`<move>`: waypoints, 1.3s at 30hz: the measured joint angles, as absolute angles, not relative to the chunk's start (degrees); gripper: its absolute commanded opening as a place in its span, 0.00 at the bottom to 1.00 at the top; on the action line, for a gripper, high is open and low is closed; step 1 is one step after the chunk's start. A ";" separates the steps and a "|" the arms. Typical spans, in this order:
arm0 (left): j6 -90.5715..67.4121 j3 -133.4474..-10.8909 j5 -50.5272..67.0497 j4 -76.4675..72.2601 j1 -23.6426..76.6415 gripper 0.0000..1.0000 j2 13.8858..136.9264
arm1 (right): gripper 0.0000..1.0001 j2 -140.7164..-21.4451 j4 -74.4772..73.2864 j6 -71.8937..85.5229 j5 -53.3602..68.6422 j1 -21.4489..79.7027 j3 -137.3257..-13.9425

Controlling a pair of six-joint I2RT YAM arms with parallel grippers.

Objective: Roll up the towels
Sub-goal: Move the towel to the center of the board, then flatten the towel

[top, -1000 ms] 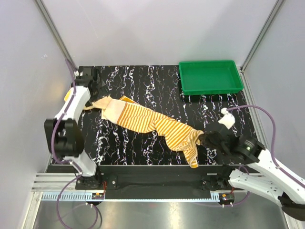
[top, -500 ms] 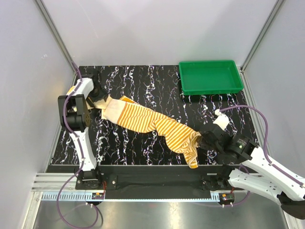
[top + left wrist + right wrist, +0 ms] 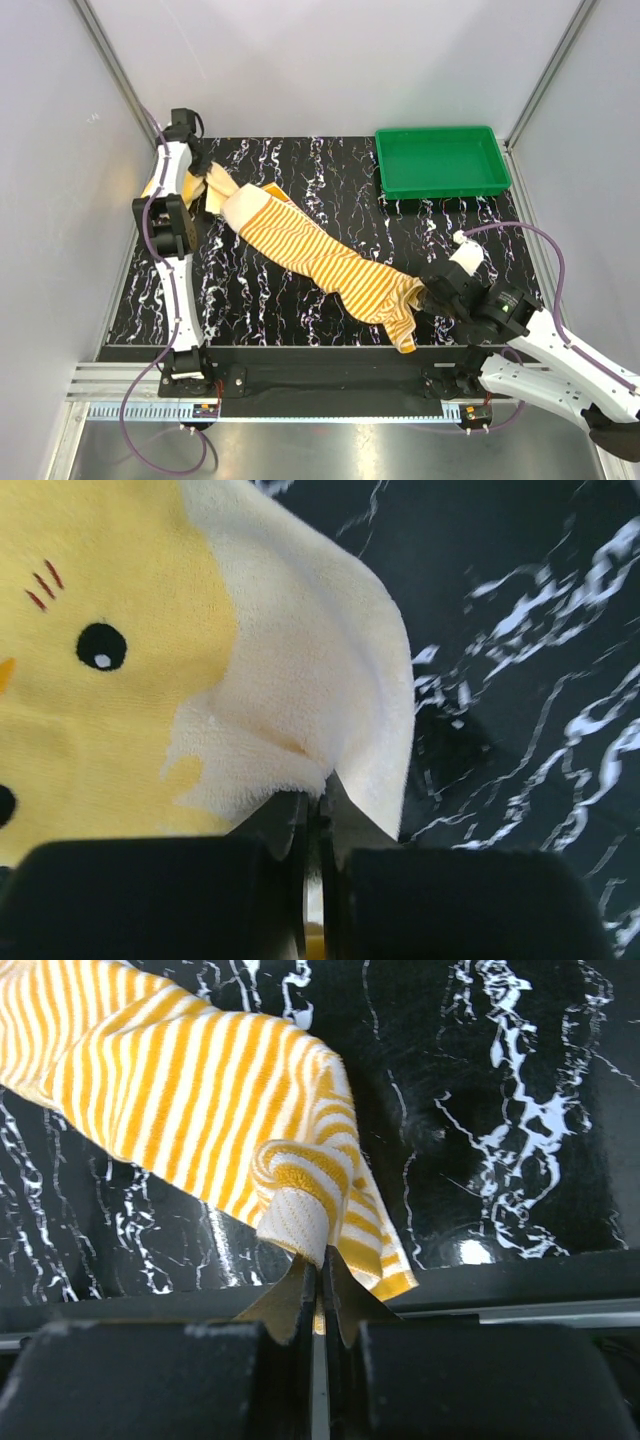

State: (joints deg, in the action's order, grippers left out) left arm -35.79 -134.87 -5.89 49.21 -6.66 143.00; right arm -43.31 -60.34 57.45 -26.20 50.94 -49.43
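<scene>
**1. Container.** The green tray (image 3: 440,131) stood at the far right corner of the black marbled table (image 3: 300,165). Its floor and four walls showed plain green throughout. It was well apart from both grippers and from the cloth.

**2. Towel, position.** The striped towel (image 3: 320,258) lay stretched in a diagonal band across the table, from the far left corner to the near right edge. Its near end drooped over the table's front edge.

**3. Towel, appearance.**
- The body carried narrow orange and cream stripes running across its width.
- The far end was plain cream pile (image 3: 330,680).
- At the near end the hem curled over into a small roll, with a flat woven cream band (image 3: 295,1225) facing the right wrist camera.
- A small orange-yellow edge of cloth (image 3: 274,190) showed beside the cream end. Whether it was a separate cloth could not be determined.

**4. Grippers.**
- The left gripper (image 3: 203,186) was clenched on the cream end, its fingers (image 3: 280,825) pressed together with the pile pinched between them.
- The right gripper (image 3: 432,294) was clenched on the curled striped hem at the near end.

**5. Markings.** A yellow patch (image 3: 100,710) on the cream end bore a round black eye with a white glint and three short red strokes. Lettering could not be read in any view.
</scene>
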 measured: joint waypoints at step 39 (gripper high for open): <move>-24.97 -103.39 11.44 29.23 1.37 0.80 129.60 | 0.00 -41.30 -61.95 62.98 -27.49 50.57 -46.33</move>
